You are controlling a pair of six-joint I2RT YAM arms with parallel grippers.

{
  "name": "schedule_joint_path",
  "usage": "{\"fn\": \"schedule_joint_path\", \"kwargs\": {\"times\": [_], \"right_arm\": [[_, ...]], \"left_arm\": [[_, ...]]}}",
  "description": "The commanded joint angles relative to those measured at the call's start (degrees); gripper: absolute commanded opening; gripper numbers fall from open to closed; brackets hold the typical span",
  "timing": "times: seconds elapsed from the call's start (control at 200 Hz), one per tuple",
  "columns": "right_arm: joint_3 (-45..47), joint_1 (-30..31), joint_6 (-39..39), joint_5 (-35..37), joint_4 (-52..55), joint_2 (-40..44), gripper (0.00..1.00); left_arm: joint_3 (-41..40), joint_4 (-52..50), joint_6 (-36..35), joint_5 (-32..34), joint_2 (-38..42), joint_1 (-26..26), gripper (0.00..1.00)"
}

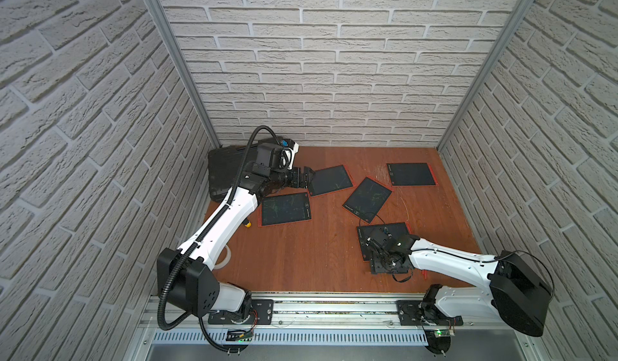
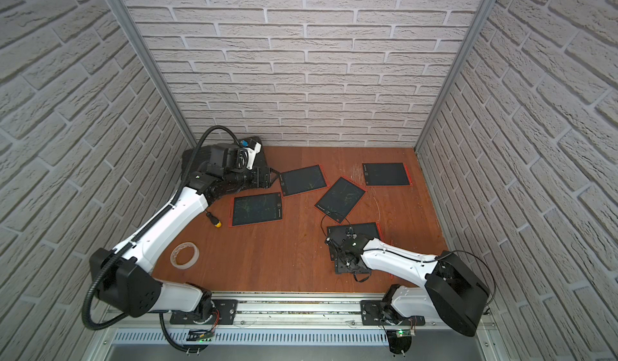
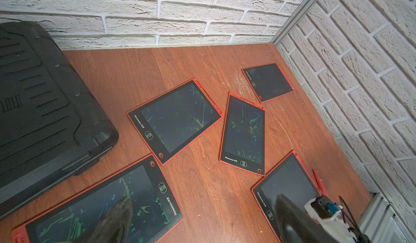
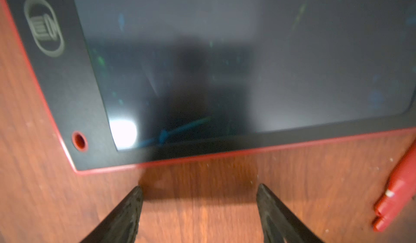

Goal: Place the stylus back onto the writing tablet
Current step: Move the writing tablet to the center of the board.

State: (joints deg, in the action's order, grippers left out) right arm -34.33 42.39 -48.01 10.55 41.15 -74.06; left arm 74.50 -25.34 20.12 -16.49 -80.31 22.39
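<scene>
Right gripper [image 4: 200, 186]: its fingers are spread apart with nothing between them. The tips hang over bare wood just off the edge of the writing tablet.
Writing tablet [image 4: 225, 50]: a red frame and a dark screen with faint blue and green marks. It lies flat at the near right of the table [image 1: 317, 262]. In both top views the right wrist covers much of it.
Stylus [image 4: 399, 190]: red, lying on the wood beside the writing tablet and not on it. It is off to one side of the right gripper's fingers, and nothing grips it. The left wrist view shows it [image 3: 317, 180] along the tablet's short side. It seems to sit just clear of the frame, though the blur leaves contact uncertain.
Left gripper [image 3: 203, 199]: its fingers are spread wide and empty. It is held above the far left of the table, over the gap between two of the other tablets.
Other tablets: four more red-framed ones lie flat and apart from each other. One is at the left [image 1: 286, 208], one is behind it [image 1: 331, 180], one sits angled in the middle [image 1: 368, 198], and one is at the far right [image 1: 411, 173].
Black case [image 1: 224, 172]: in the far left corner, partly behind the left arm.
Tape roll [image 2: 184, 255]: a clear ring lying flat beside the left arm.
</scene>
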Motion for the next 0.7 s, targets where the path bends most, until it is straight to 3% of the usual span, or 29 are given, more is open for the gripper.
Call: {"fn": "schedule_joint_path", "kwargs": {"times": [0.0,0.38,0.695], "right_arm": [[-0.3,-3.5,4.9,1.0,-3.5,-2.9,0.78],[-10.2,-13.5,15.1,1.0,-3.4,-12.8,0.76],[-12.4,-22.4,17.7,1.0,-3.1,-14.1,0.73]], "left_arm": [[0.0,0.6,-1.0,0.8,-0.4,0.4,0.98],[0.1,0.3,-1.1,1.1,-0.3,0.4,0.98],[0.1,0.3,-0.9,0.7,-0.2,0.4,0.98]]}}
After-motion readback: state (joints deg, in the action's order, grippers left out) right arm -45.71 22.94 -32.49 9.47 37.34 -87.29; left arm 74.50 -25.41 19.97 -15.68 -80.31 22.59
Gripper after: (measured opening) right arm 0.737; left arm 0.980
